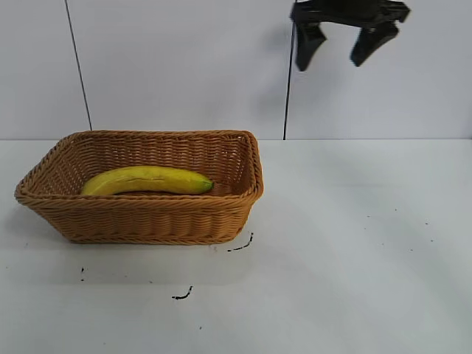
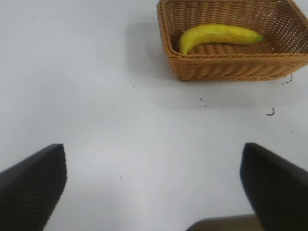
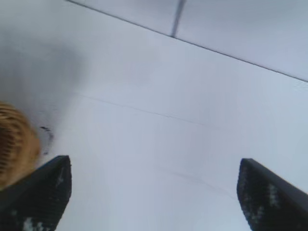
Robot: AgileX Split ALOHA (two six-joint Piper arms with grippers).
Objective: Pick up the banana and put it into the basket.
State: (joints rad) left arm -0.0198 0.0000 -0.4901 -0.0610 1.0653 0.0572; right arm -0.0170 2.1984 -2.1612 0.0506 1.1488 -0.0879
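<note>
The yellow banana [image 1: 147,180] lies lengthwise inside the woven wicker basket [image 1: 140,218] on the left half of the white table. The left wrist view shows the same banana [image 2: 219,35] in the basket [image 2: 226,67], far from that arm. My right gripper [image 1: 338,50] hangs open and empty high above the table, up and to the right of the basket. In its own view the right gripper [image 3: 155,192] has nothing between its black fingers [image 3: 38,197], with a corner of the basket [image 3: 14,144] beside them. My left gripper [image 2: 153,187] stands open over bare table.
Small black marks [image 1: 240,246] dot the white table in front of the basket. A dark cable [image 1: 287,88] hangs down the white back wall behind the right arm, and another thin line [image 1: 77,66] runs down the wall at the left.
</note>
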